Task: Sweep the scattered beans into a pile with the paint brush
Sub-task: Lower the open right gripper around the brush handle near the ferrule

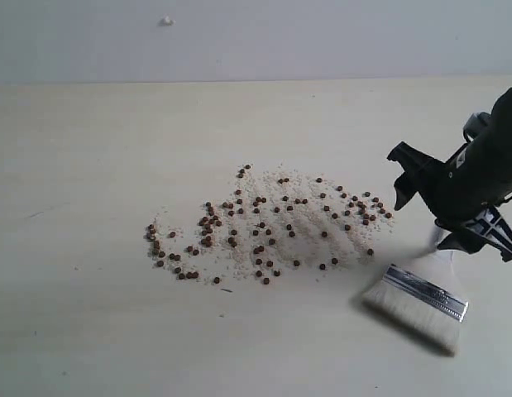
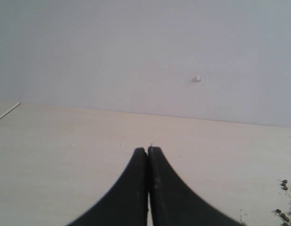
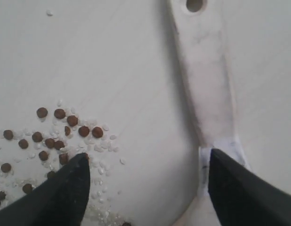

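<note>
Right wrist view: right pincer [image 3: 147,157], its two black fingers [image 3: 72,188] partly open and holding nothing.
Handle side: one fingertip overlaps the pale wooden handle of the paint brush [image 3: 204,80] at a white band [image 3: 225,146]. Contact there is uncertain, since the finger hides the spot.
Handle end: a round hole [image 3: 194,4] pierces the far end of the handle, which points away from the pincer.
Bean side: the other fingertip hangs over the edge of the beans [image 3: 51,136], which are reddish-brown dots mixed with whitish crumbs [image 3: 100,146].
Exterior view, brush: the brush lies on the surface [image 1: 115,149] at the right front. Its silver ferrule [image 1: 425,291] and cream bristles [image 1: 409,318] point toward the camera, and its handle runs up beneath the black arm.
Exterior view, beans: a loose, wide patch at mid-surface, left of the brush and apart from its bristles. The patch is denser toward its left edge and thinner toward its right, where the nearest beans lie just beside the pincer.
Left wrist view: left pincer [image 2: 148,153], fingers pressed together with nothing between them, over the pale surface. A few beans show at one edge of the picture.
Background: a pale wall [image 1: 280,37] stands behind the surface and bears a small white speck [image 1: 167,21].
</note>
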{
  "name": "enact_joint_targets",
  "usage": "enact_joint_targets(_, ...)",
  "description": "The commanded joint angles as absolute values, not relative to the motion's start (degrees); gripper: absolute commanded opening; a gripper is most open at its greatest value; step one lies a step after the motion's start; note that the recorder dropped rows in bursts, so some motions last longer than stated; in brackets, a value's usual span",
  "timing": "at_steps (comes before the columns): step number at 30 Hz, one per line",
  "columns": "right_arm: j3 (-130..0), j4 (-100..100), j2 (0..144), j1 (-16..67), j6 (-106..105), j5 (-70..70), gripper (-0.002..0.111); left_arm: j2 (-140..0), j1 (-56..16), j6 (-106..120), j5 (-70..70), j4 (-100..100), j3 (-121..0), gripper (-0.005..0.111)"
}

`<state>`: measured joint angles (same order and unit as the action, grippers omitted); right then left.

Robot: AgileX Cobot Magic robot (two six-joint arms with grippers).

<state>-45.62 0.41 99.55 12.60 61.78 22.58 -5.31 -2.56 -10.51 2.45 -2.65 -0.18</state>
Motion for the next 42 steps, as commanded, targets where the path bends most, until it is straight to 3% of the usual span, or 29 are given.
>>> enact_joint_targets(1, -46.5, -1.6, 97.2, 12.7, 61.7, 24.7, 0.066, -5.3, -2.9, -10.7, 2.0, -2.8, 0.0, 0.000)
enact_joint_targets(7, -48.1, -7.6, 96.3, 12.7, 67.8, 35.5, 0.066, -5.3, -2.9, -10.7, 2.0, -2.8, 0.0, 0.000)
enact_joint_targets(42, -48.1, -7.5, 100.4, 12.7, 67.5, 35.8, 0.066, -5.3, -2.9, -10.7, 2.0, -2.8, 0.0, 0.000)
